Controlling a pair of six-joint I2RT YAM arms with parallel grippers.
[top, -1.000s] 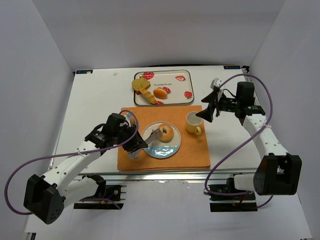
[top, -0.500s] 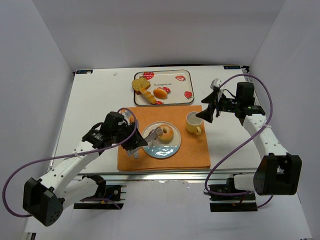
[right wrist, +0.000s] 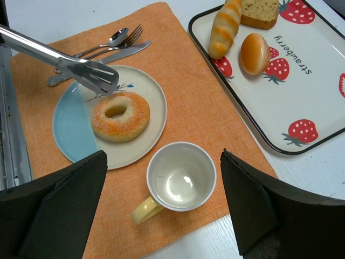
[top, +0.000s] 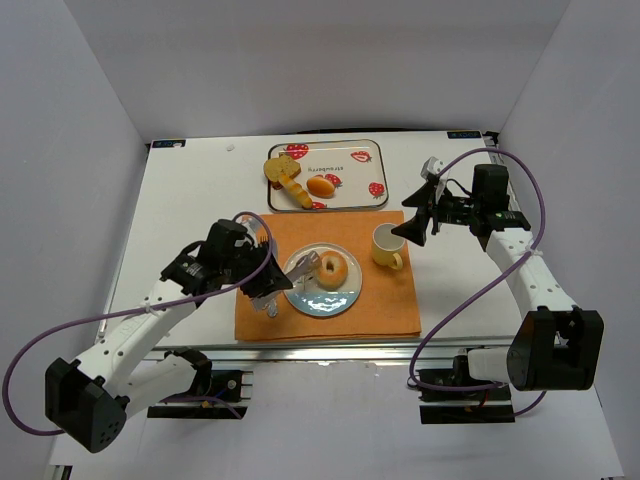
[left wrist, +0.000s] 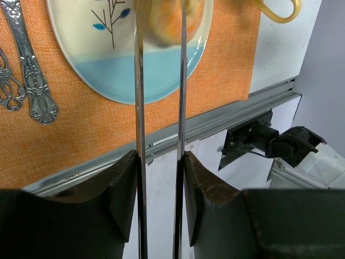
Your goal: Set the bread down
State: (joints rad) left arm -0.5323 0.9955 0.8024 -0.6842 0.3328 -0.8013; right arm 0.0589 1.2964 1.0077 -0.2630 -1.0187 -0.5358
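The bread, a golden ring-shaped bagel (top: 332, 267), lies flat on the white-and-blue plate (top: 325, 306). It also shows in the right wrist view (right wrist: 119, 116). My left gripper (top: 262, 290) is shut on metal tongs (top: 300, 272). The tongs' tips sit at the bagel's left edge, and in the right wrist view the tongs (right wrist: 64, 62) hold nothing. In the left wrist view the bagel (left wrist: 170, 19) is blurred between the tong arms (left wrist: 138, 108). My right gripper (top: 412, 228) is open and empty above the yellow cup (right wrist: 181, 175).
The plate and the cup (top: 386, 245) stand on an orange placemat (top: 385, 310), with cutlery (top: 262, 235) at the plate's left. Behind the mat is a strawberry tray (top: 372, 200) holding a round bun (top: 321, 186) and a long bread piece (top: 290, 185).
The left arm has risen a little. The tongs' tips are still at the bagel's left edge. The bagel stays on the plate. The right arm has not moved.
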